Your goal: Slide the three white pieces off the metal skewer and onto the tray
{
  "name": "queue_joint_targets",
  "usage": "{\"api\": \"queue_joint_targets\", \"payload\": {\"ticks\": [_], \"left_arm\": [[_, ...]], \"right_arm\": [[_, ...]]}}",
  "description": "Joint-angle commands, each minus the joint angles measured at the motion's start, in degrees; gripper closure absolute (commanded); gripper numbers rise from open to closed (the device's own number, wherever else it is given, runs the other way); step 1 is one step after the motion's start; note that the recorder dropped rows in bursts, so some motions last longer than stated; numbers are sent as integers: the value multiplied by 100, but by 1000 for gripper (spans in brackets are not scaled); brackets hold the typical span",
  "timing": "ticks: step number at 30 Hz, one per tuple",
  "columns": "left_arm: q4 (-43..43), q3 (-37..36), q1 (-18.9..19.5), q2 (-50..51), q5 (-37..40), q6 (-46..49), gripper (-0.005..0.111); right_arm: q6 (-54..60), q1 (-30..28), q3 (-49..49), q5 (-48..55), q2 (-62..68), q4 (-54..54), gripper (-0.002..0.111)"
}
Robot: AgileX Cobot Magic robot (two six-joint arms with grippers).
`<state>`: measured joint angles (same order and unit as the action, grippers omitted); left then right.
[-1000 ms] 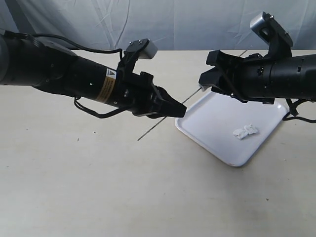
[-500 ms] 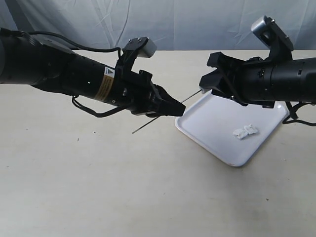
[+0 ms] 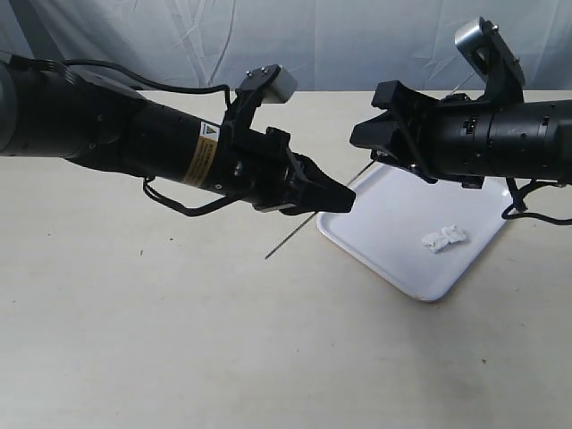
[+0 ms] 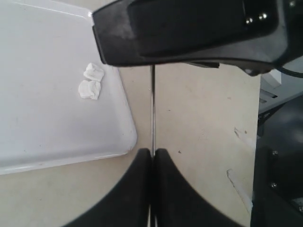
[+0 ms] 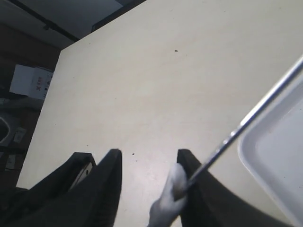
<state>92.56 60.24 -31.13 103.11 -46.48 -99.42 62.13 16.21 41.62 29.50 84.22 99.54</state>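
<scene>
In the exterior view my left gripper [image 3: 338, 199] is shut on the metal skewer [image 3: 290, 239], which slants up to my right gripper [image 3: 368, 116]. The left wrist view shows the fingertips [image 4: 152, 152] pressed together on the thin rod [image 4: 152, 106]. Two of the white pieces [image 4: 91, 82] lie on the tray [image 4: 42, 127], seen as a small clump [image 3: 444, 238] from outside. My right gripper [image 5: 150, 157] stands open around the skewer [image 5: 258, 111]. One white piece [image 5: 171, 191] sits on the rod against one finger [image 5: 191, 182]. The tray's corner [image 5: 279, 156] is beside it.
The tray [image 3: 393, 210] lies tilted on the beige table at the right, its near corner just beyond the left gripper's tip. A pale cloth backdrop hangs behind the table. The skewer's lower end [image 3: 268, 256] points at bare tabletop.
The left gripper has shifted a little to the right, toward the tray, carrying the skewer. The right gripper has moved slightly left and up along the rod. Both jaws stand as before.
</scene>
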Motion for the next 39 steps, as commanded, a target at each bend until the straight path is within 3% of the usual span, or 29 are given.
{"api": "queue_joint_targets", "payload": {"ticks": [1, 20, 26, 39], "left_arm": [[-33, 33, -40, -45, 128, 50, 107], [81, 33, -40, -45, 822, 63, 107], [95, 33, -40, -45, 833, 74, 107], [148, 33, -40, -45, 1047, 92, 107]], "right_arm": [[105, -3, 31, 85, 24, 41, 71], [114, -15, 31, -6, 4, 41, 72], [114, -15, 31, -60, 4, 41, 90], [98, -15, 31, -203, 4, 41, 87]]}}
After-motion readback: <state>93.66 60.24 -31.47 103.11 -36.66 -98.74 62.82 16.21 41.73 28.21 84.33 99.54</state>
